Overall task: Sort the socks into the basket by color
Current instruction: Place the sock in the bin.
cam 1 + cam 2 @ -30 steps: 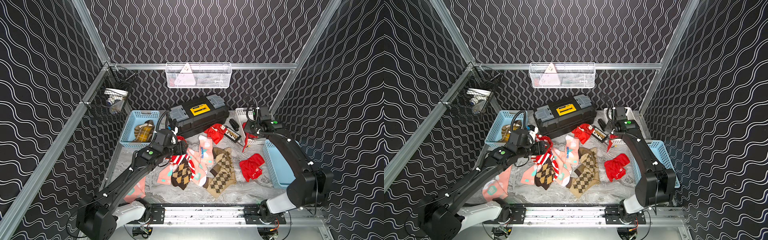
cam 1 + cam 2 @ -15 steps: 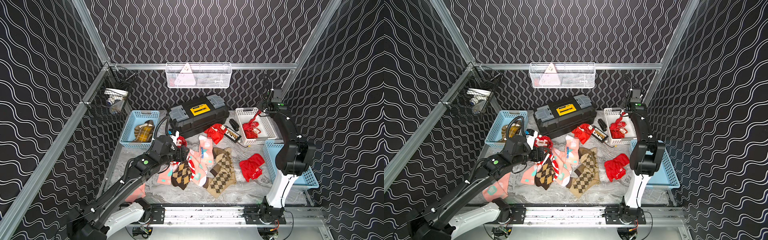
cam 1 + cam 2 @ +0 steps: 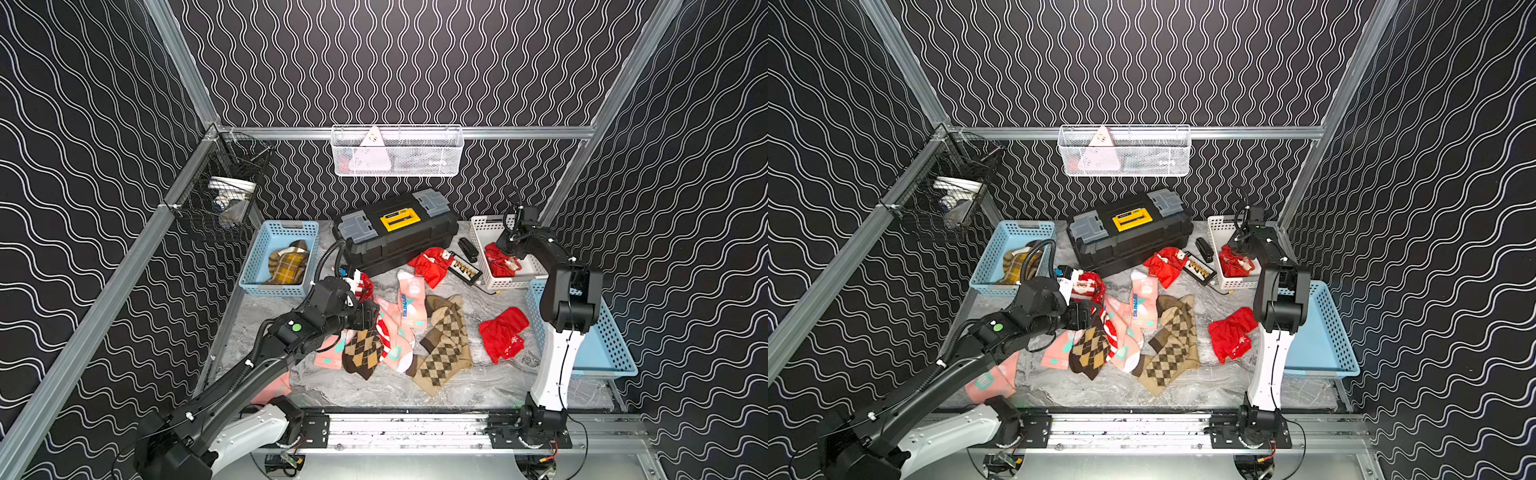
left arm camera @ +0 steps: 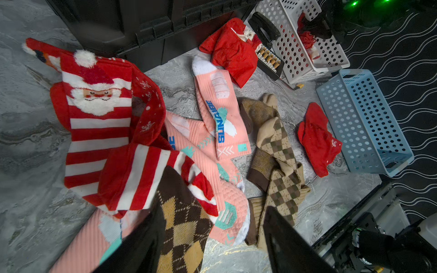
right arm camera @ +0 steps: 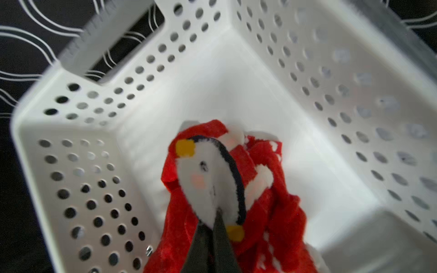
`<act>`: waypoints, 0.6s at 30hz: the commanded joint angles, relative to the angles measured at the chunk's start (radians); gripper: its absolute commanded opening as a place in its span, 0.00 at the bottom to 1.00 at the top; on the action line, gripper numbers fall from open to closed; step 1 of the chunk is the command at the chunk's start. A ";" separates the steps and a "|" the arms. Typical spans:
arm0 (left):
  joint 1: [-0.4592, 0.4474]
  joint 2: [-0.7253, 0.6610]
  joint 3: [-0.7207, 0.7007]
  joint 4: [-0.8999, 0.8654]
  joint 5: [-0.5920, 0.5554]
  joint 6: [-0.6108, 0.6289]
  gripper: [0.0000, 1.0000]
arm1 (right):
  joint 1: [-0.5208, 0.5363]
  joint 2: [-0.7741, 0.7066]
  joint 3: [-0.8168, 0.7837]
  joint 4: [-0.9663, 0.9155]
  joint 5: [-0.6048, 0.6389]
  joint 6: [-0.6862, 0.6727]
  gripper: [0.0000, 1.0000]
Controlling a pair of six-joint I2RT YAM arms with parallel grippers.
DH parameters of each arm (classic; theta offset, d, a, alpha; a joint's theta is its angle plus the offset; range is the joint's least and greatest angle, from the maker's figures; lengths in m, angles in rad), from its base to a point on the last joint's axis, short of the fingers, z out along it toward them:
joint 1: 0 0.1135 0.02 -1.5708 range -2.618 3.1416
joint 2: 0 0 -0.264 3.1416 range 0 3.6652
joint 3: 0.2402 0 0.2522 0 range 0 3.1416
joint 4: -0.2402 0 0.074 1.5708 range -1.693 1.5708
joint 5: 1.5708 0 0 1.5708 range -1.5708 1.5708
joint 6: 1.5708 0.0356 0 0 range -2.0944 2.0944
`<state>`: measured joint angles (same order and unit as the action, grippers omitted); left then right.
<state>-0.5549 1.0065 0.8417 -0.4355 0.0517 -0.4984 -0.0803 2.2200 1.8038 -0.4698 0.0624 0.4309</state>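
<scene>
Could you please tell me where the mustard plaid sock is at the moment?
In both top views the mustard plaid sock lies inside the light-blue basket at the far left corner of the table, just left of the black toolbox.

Socks (image 4: pixel 99 101) knit cloth; white basket (image 5: pixel 307 71) perforated smooth plastic

black wavy-lined walls (image 3: pixel 395 62) and aluminium rails (image 3: pixel 519 132) enclose a grey marbled tabletop (image 3: pixel 374 390).
</scene>
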 commanded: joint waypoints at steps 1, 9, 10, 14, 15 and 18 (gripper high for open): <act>-0.001 -0.008 -0.008 0.029 -0.011 -0.006 0.70 | 0.001 0.013 -0.009 0.033 -0.012 0.017 0.00; -0.007 -0.011 -0.027 0.043 -0.017 -0.018 0.70 | 0.003 -0.045 -0.036 0.028 0.008 0.008 0.33; -0.007 -0.010 -0.029 0.045 -0.017 -0.019 0.70 | 0.004 -0.055 -0.039 0.026 0.010 0.007 0.39; -0.008 -0.003 -0.033 0.045 -0.019 -0.024 0.71 | 0.007 -0.113 -0.077 0.032 0.017 0.003 0.59; -0.008 -0.003 -0.035 0.043 -0.021 -0.024 0.71 | 0.009 -0.127 -0.089 0.035 0.017 0.002 0.62; -0.009 -0.001 -0.032 0.024 -0.034 -0.020 0.72 | 0.014 -0.171 -0.123 0.036 0.018 0.000 0.69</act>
<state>-0.5629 1.0042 0.8104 -0.4126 0.0372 -0.5095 -0.0715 2.0834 1.6981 -0.4431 0.0669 0.4301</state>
